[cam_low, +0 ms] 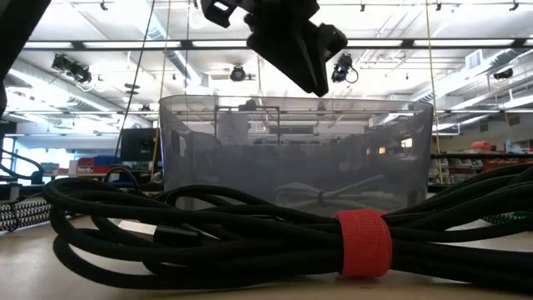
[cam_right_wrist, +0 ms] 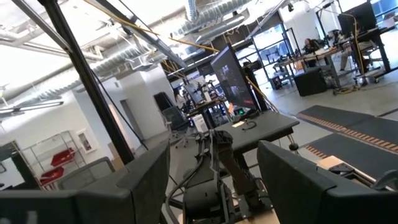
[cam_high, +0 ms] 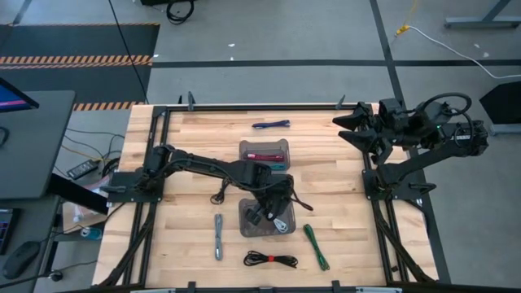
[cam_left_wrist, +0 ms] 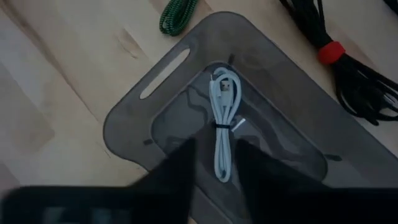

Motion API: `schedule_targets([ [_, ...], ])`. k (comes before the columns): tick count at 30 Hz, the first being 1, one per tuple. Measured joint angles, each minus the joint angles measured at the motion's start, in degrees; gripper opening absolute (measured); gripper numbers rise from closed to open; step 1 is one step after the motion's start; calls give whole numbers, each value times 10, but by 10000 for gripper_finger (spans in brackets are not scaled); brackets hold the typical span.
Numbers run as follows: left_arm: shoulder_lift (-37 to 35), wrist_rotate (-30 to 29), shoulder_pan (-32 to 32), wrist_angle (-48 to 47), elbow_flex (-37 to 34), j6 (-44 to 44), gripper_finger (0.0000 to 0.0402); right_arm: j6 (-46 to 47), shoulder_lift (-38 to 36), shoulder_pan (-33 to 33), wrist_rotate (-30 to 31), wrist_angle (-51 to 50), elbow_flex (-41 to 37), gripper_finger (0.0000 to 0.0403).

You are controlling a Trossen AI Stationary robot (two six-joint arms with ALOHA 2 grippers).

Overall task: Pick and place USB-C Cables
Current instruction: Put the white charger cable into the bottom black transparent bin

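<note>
USB-C cables are being sorted. A white cable point(cam_left_wrist: 222, 124), a thin glossy looped bundle, lies on the floor of a translucent grey bin point(cam_left_wrist: 273, 118) directly under the left gripper point(cam_left_wrist: 214, 163). Its dark jaws stand apart with a narrow gap; the cable is seen through the gap, and nothing is clamped.

Just beyond the jaws, a second bin point(cam_high: 264, 151) holds a maroon and a teal cable point(cam_high: 262, 155), so three seem placed. Still loose on the pale wood table point(cam_high: 342, 187) are a braided green cable point(cam_high: 317, 247), a black cable with a red strap point(cam_high: 271, 260), a grey cable point(cam_high: 218, 236) and, farthest off, a purple cable point(cam_high: 271, 124).

The right gripper point(cam_high: 348, 127) waits at the table's far corner, jaws wide apart, empty.
</note>
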Motion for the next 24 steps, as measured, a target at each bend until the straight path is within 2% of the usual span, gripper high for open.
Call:
schedule_targets([
  [2, 0, 8, 0, 5, 0, 19, 31, -1, 0, 0, 0, 0, 0, 248],
  [3, 0, 18, 1, 6, 0, 25, 16, -1, 0, 0, 1, 0, 0, 248],
  [11, 33, 133, 8, 6, 0, 52, 5, -1, 0, 0, 2, 3, 0, 248],
  [15, 48, 170, 21, 5, 0, 36, 17, -1, 0, 0, 2, 5, 0, 248],
  [24, 50, 157, 27, 7, 0, 71, 98, -1, 0, 0, 3, 5, 0, 248],
])
